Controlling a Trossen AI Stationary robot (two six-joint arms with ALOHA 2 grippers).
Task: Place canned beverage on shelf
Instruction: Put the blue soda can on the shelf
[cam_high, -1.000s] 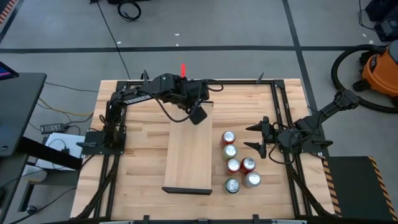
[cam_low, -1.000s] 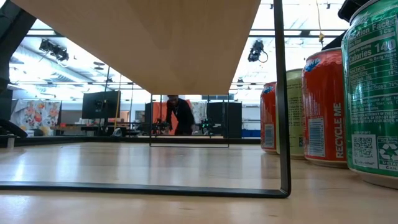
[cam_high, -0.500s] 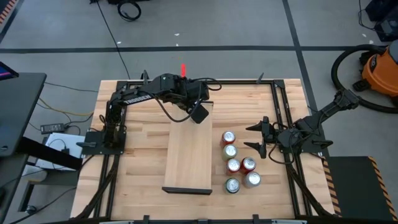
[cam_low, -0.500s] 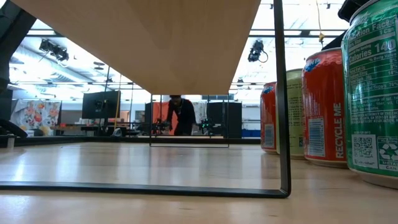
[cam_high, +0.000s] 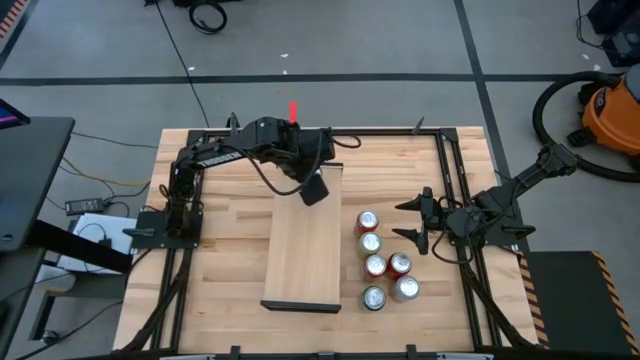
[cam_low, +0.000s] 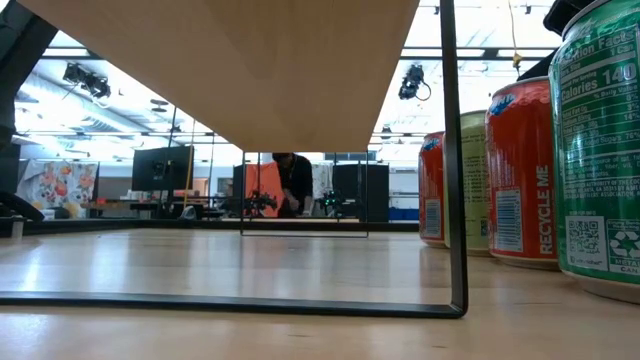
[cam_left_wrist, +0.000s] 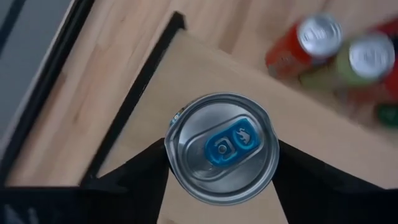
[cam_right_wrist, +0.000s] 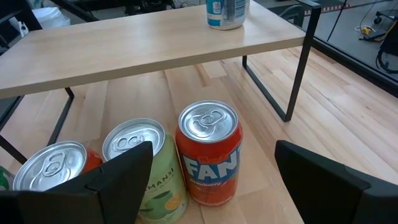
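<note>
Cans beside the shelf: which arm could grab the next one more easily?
Right, probably: the right gripper, open, sits beside the cans, facing the Fanta can. The left gripper is over the can on the shelf.

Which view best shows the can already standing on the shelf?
The left wrist view: it looks straight down on the can's silver top and blue tab, on the shelf, between the left gripper's fingers. The right wrist view shows its lower part at the shelf's far end. In the high view the gripper hides it; the low view misses it.
</note>
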